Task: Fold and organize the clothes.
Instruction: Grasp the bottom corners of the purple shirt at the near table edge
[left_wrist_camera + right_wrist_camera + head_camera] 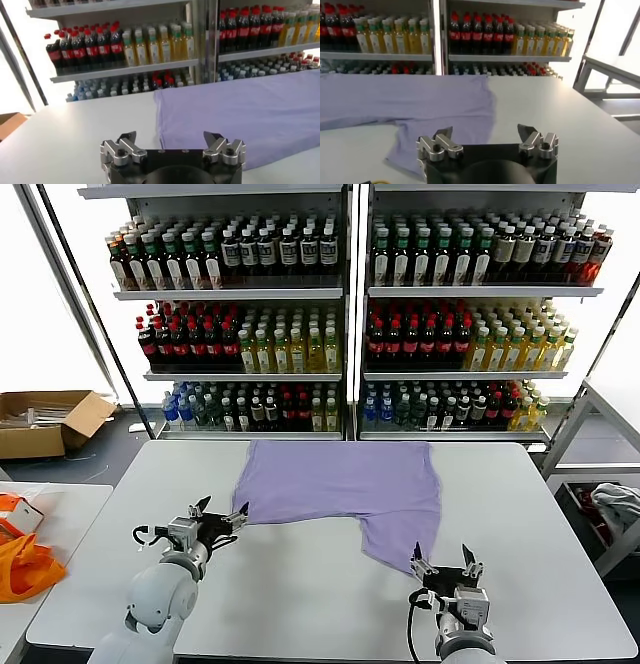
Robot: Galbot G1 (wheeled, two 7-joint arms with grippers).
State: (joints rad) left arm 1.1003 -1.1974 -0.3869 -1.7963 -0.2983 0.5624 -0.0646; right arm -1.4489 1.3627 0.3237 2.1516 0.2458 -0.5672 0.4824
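Lavender T-shirt (345,489) lies spread on my desk (300,594), plain side up, soft thin fabric with shallow wrinkles and no lettering that I can see. Its body forms a broad rectangle toward the far edge of the desk, and one part hangs nearer to me on my right as a tapering flap with a rounded hem. The desk is a smooth, matte, pale grey slab with rounded corners. My left claw (222,516) sits released just beside the shirt's near left corner, its dark fingers spread wide and holding nothing; from its wrist I see the cloth's straight edge (200,125) just ahead of the fingertips. My right claw (447,562) is released too, fingers apart, at the near tip of the flap (445,120); I cannot tell whether it touches the fabric. Beyond the desk stand metal shelves (345,294) packed with plastic bottles (250,254): dark cola with red labels, yellow and pale drinks, small blue-labelled ones on the lowest tier; the label writing is too small to read. At my far left an orange plastic bag (25,559) rests on a side table, and an open cardboard box (45,419) sits on the floor.
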